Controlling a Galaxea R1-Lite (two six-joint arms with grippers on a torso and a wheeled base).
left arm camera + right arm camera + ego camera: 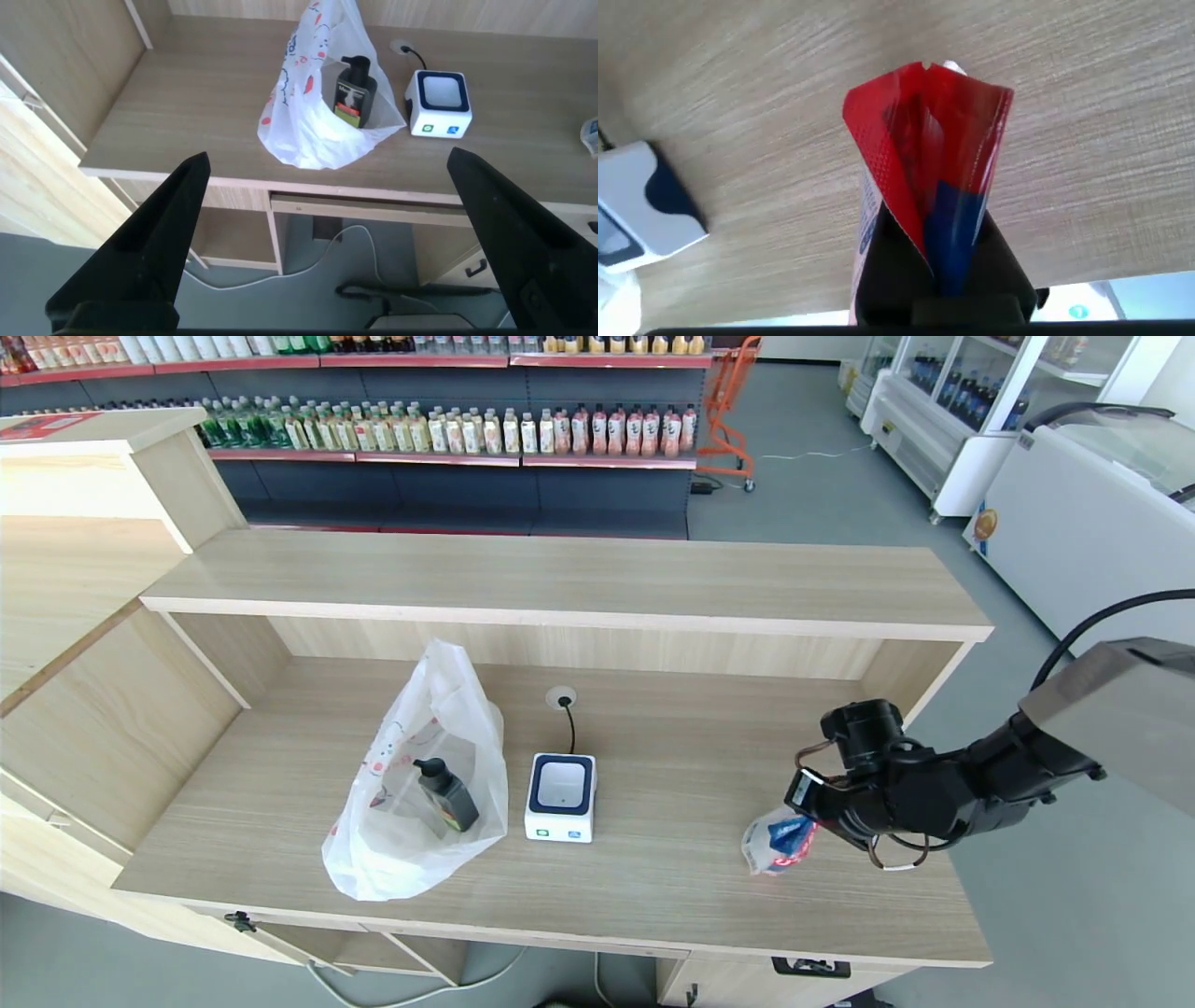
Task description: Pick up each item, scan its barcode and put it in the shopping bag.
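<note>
Right gripper point(805, 819) clamped on a crinkled red-and-blue plastic pouch point(773, 842), near the front right of the pale wooden counter point(672, 756).

Nearest, the left gripper point(327, 247) hangs off the counter's front edge, its black fingers point(149, 252) spread wide with nothing between them. The pouch's lower end is buried between the right fingers, and no barcode can be made out (nor whether the pouch touches the wood). Its long axis runs out from the grip and its crimped red end points away, toward 8 o'clock in the head view. At the pouch's 9 o'clock lies a white square scanner with a dark blue frame point(560, 796). Just beside it, again at 9 o'clock, slumps a translucent white plastic shopping bag point(373, 845) holding a dark pump bottle point(448, 795). The scanner's black cable point(567, 723) runs to 12 o'clock.
</note>
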